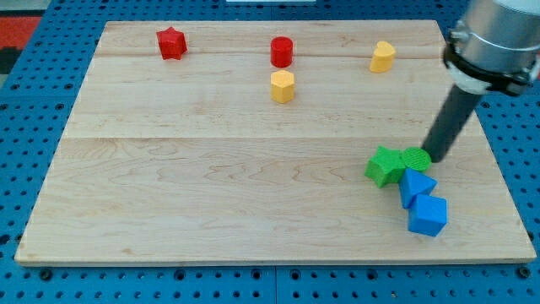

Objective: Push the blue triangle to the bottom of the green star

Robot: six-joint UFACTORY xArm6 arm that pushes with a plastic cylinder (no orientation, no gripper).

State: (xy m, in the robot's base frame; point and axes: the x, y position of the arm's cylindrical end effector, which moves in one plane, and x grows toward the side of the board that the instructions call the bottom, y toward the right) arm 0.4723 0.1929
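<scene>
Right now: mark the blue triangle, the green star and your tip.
blue triangle (416, 185), camera view, centre of its top face.
green star (386, 165), camera view, middle of its top face.
my tip (437, 158), camera view, rod's very end, at the small green block's right edge.

my tip (436, 158) touching green cylinder (416, 158) | blue triangle (416, 185) just below | green star (385, 165) beside
</scene>
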